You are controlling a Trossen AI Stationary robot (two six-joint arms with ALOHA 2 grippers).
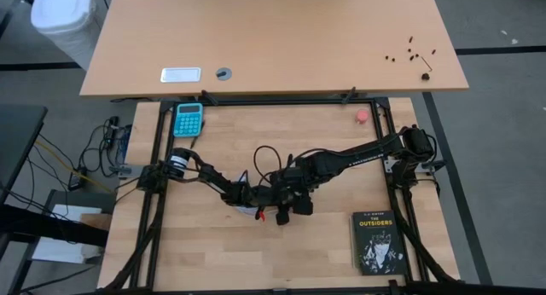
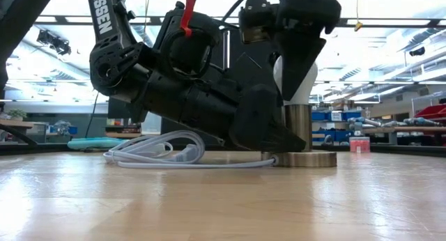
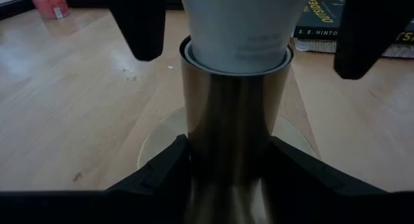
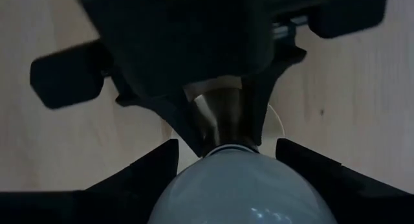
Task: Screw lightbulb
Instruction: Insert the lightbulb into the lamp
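The white frosted lightbulb (image 3: 236, 23) stands upright with its narrow end down inside the top of a shiny metal socket tube (image 3: 233, 114). The tube rises from a round base disc (image 2: 310, 159) that lies flat on the table. My left gripper (image 3: 229, 179) is shut on the tube low down. My right gripper (image 4: 226, 146) hangs over the bulb (image 4: 242, 185), pointing down and open. Its fingers (image 3: 136, 30) stand on either side of the bulb with a gap to the glass. My left gripper pinches the socket's metal tube (image 3: 194, 153) between its two fingers (image 3: 162, 175), below the bulb and just above the base disc. The fingers come nearly level from the table's left side, slanting slightly down, and lie across the tube. The socket stands upright on its disc.
A white coiled cord (image 2: 160, 154) lies on the table beside the socket. A black book (image 1: 376, 241) lies near the front right. A teal calculator (image 1: 188, 119) and a small pink-red round thing (image 1: 363, 116) sit at the far edge.
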